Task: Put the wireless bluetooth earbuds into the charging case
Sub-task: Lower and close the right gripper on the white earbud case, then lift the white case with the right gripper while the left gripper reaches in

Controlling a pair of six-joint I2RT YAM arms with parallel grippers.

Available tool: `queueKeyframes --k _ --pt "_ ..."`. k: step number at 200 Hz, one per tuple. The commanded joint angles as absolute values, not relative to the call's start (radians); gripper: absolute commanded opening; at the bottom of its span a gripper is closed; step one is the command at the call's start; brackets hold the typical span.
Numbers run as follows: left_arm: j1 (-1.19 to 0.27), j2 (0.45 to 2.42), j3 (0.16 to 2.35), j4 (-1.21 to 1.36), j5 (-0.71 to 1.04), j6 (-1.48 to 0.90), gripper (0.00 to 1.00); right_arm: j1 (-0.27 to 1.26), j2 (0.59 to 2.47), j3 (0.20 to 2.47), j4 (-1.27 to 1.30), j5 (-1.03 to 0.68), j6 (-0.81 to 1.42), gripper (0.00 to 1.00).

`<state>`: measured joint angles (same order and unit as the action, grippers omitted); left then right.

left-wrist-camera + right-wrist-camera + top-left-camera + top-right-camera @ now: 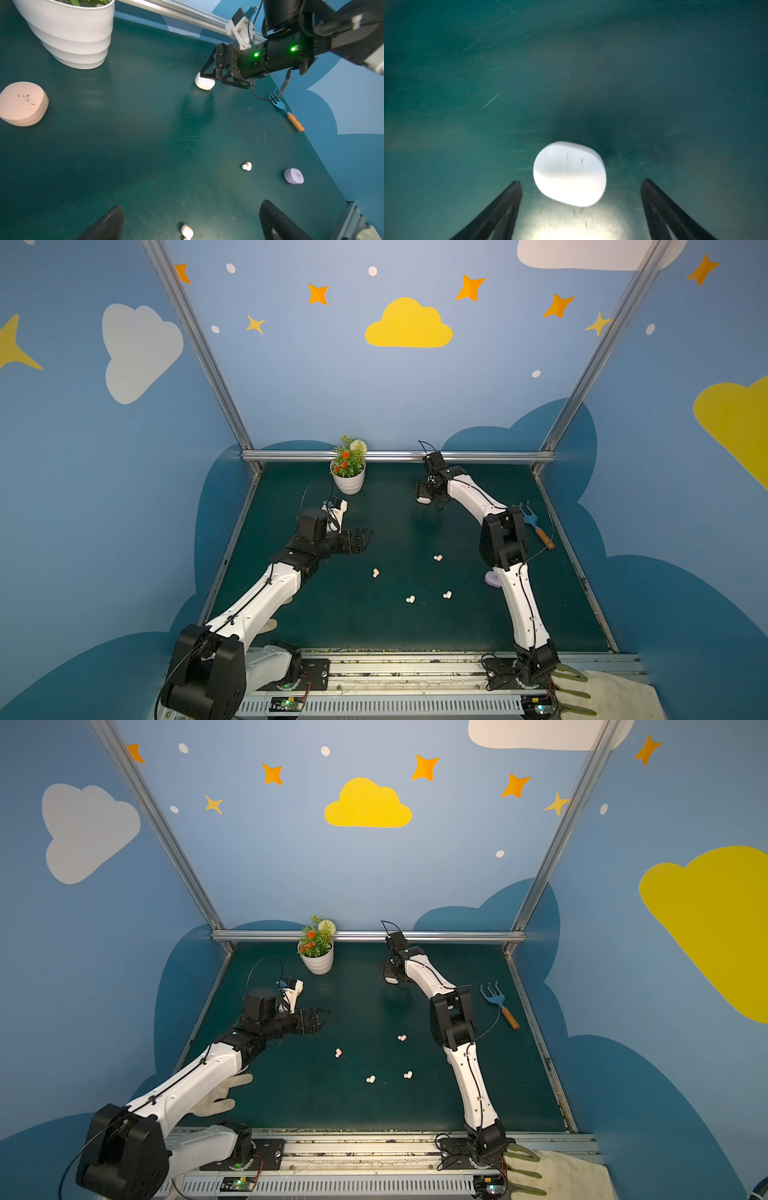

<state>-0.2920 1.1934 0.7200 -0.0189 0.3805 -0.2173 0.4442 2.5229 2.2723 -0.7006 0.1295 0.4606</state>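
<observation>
While hanging spread and empty, bracketed the white charging case squarely between right gripper fingers, touching neither; showed left gripper, equally spread, nearer the earbuds.

White arm shells, black joints

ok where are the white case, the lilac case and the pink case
white case (pixel 569 174): right wrist view, middle of its top face
lilac case (pixel 293 176): left wrist view, middle of its flat face
pink case (pixel 21 103): left wrist view, middle of its flat face
</observation>
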Motion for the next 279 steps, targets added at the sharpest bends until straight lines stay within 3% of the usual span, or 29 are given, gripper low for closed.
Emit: queueKeyframes --k 1,102,169,210,279 --pt "-0.285 1.188 0.734 -0.005 0.389 -0.212 1.00 0.456 2.560 2.329 -0.718 0.138 0.474 0.88" --pt "-0.276 1.191 0.736 -0.005 0.394 -0.210 1.00 0.468 2.621 2.383 -0.747 0.169 0.505 0.84" --pt "-0.276 1.192 0.735 -0.005 0.395 -0.211 1.00 0.468 2.625 2.382 -0.755 0.189 0.514 0.62" --pt "-0.274 1.192 0.735 -0.010 0.390 -0.205 1.00 0.464 2.617 2.361 -0.747 0.183 0.509 0.59" --pt "-0.275 1.220 0.748 -0.007 0.499 -0.150 1.00 0.461 2.371 2.118 -0.679 0.104 0.477 0.58"
